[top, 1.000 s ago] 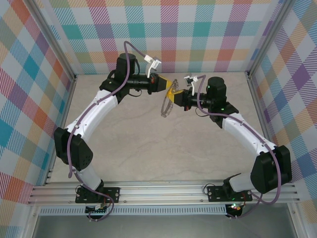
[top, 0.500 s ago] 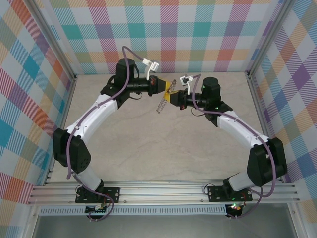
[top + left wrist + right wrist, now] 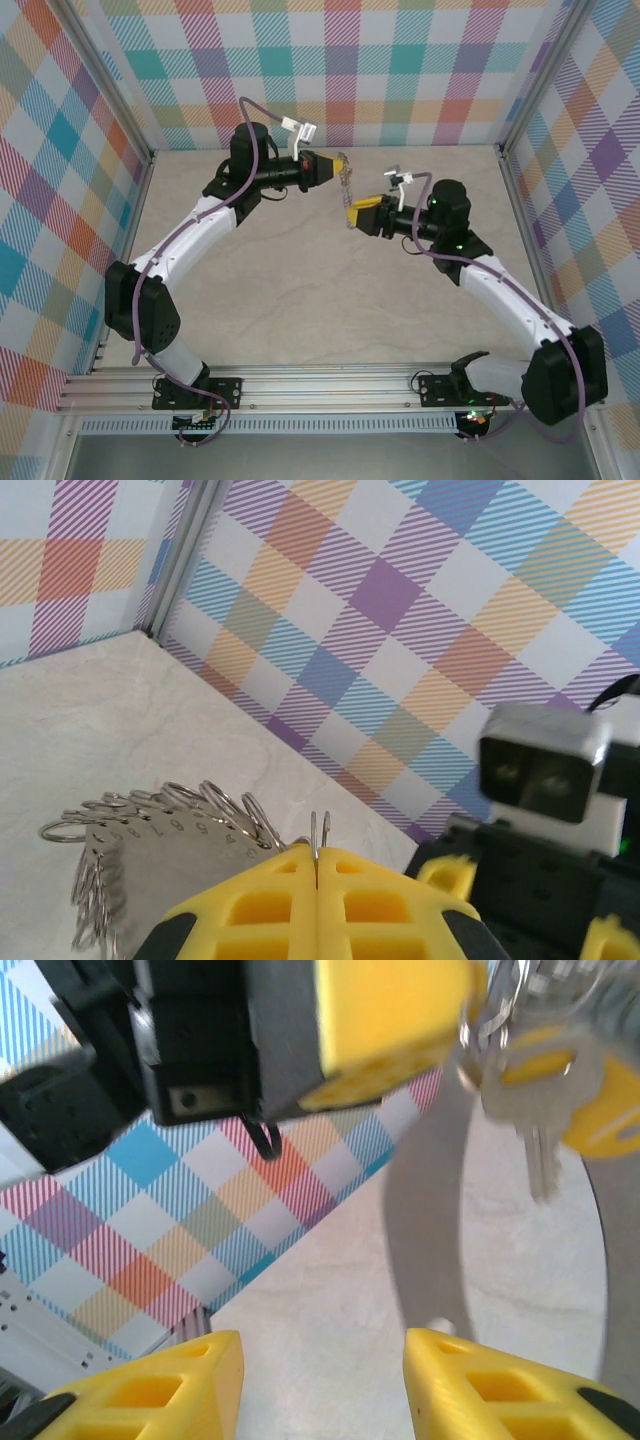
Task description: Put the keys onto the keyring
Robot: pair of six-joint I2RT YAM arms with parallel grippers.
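Top external view: both arms reach over the far half of the bench [image 3: 300, 310], and I see their tips near each other but apart.
Left end effector [image 3: 336, 164]: pressed together and clamped on the keyring [image 3: 347, 185]. On my left wrist feed the two yellow fingers [image 3: 265, 905] meet, with a thin wire loop standing up from the seam.
Keyring position: it hangs from the left end effector, just beyond the right arm's tip. The left wrist feed shows it as a fan of small wire loops [image 3: 160, 805] along a grey numbered plate [image 3: 170, 855].
Key [image 3: 540, 1065]: its silver-grey head hangs from the bunch of loops and its short blade points down. It sits under the left end effector at the top right of my right wrist feed, and it is blurred.
Right end effector [image 3: 352, 213]: fingers well apart. On the right wrist feed the two yellow fingertips [image 3: 150, 1390] sit at the bottom edge with bare bench between them, below the key and not touching it.
Surroundings: plaid wall [image 3: 400, 60] behind both arms.
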